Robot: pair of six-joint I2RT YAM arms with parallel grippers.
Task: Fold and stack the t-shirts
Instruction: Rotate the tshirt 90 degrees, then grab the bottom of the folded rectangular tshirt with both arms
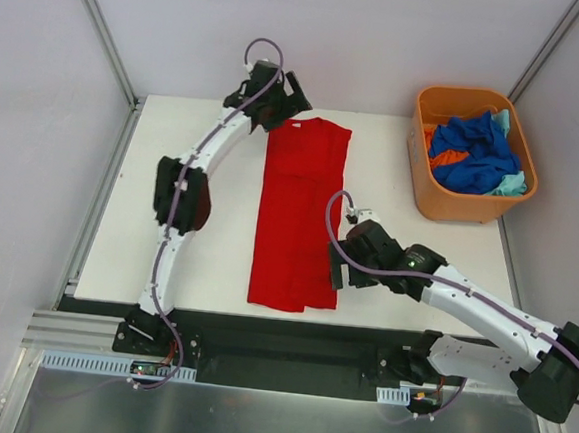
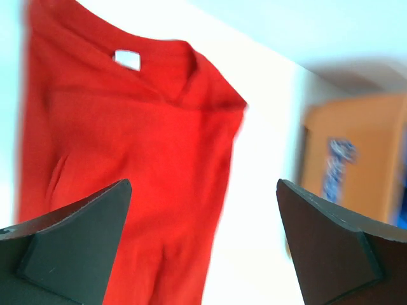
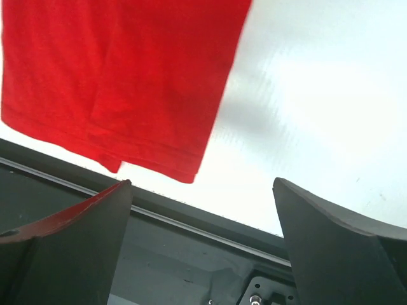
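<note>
Left claw (image 2: 202, 187) of mine is spread wide, gripping nothing, above the far collar end of the red t-shirt (image 1: 300, 212). That shirt lies folded into a long strip down the middle of the table (image 1: 417, 257), hem at the near edge. My right claw (image 3: 202, 185) gapes too, empty, just beside the hem's right corner. Far right, an orange tub (image 1: 427, 192) holds the other t-shirts (image 1: 475, 156), blue, orange and teal, crumpled together.

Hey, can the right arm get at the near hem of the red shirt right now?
Probably yes: the right pincer hangs open beside the near right corner of the red shirt, nothing between them.
</note>
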